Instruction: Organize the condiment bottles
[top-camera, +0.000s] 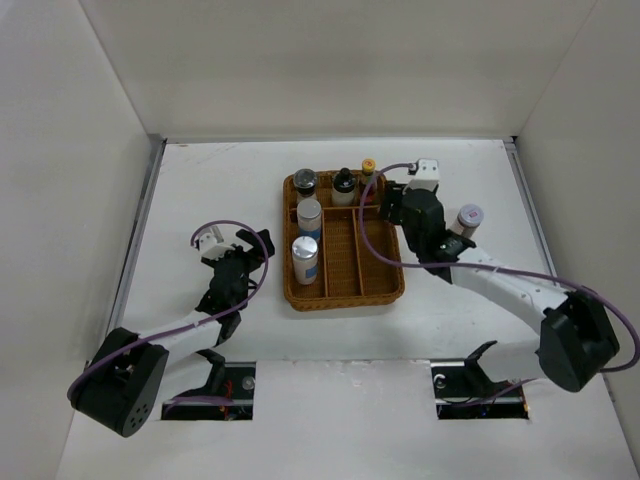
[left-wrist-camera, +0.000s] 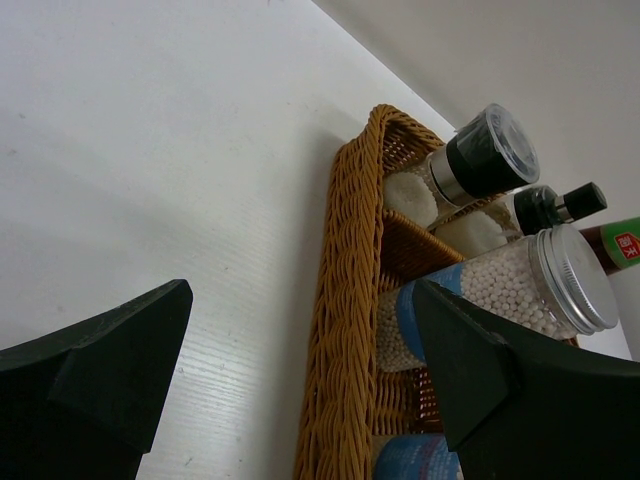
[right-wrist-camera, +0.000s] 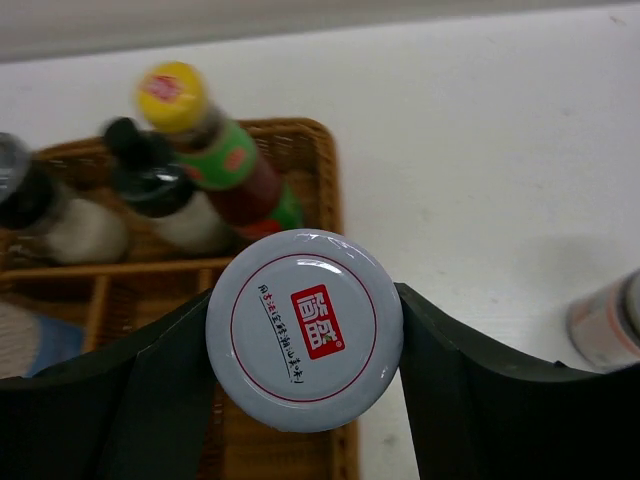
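The right end effector (top-camera: 392, 207) is clenched on a white-lidded jar (right-wrist-camera: 304, 328). Its fingers (right-wrist-camera: 455, 370) press on the jar, one on each side, so it cannot slip. The lid with its red mark faces up at the wrist camera. The jar sits right between the fingers, over the right edge of the wicker tray (top-camera: 385, 275). It looks meant for the long slot on that side, which has room. The jar hangs in the air and does not touch the tray.

Three things stand in a row at the back of the tray. They are a dark-lidded jar (top-camera: 305, 182), a black-capped bottle (top-camera: 344, 182) and a red sauce bottle (top-camera: 368, 168) with a yellow cap. The two tall bottles (top-camera: 309, 215) with blue bands fill the left slot. They are packed close, likely so all can fit.

One more jar, the last jar (top-camera: 468, 218), stands on the desk (top-camera: 200, 180), just beside the right arm and apart from the tray. It looks like the next one to go in.

The left end effector (top-camera: 258, 252) is released and holds nothing. It sits near the tray's left side, out of the way.
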